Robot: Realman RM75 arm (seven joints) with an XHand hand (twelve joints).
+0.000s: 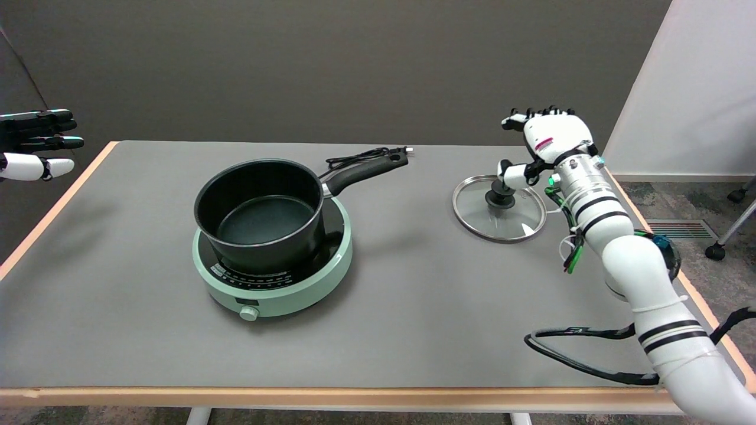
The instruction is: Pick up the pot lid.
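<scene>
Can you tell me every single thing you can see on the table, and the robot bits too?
Round glass pot lid with steel rim and black knob: one, clear and silver, lying flat on the table's right side.
Black saucepan with long black handle: one, no lid on it, standing on the cooker, left of centre.
Round mint-green electric cooker with black top and a dial: one, under the saucepan.
Black power cord: one, coiled behind the saucepan handle.
Grey table with light wooden edge: one, holding everything.
Right hand: one, white and black, beside the lid's far right edge, fingers spread, thumb next to the knob; contact unclear.
Left hand: one, black and white, in the air at upper left.
</scene>
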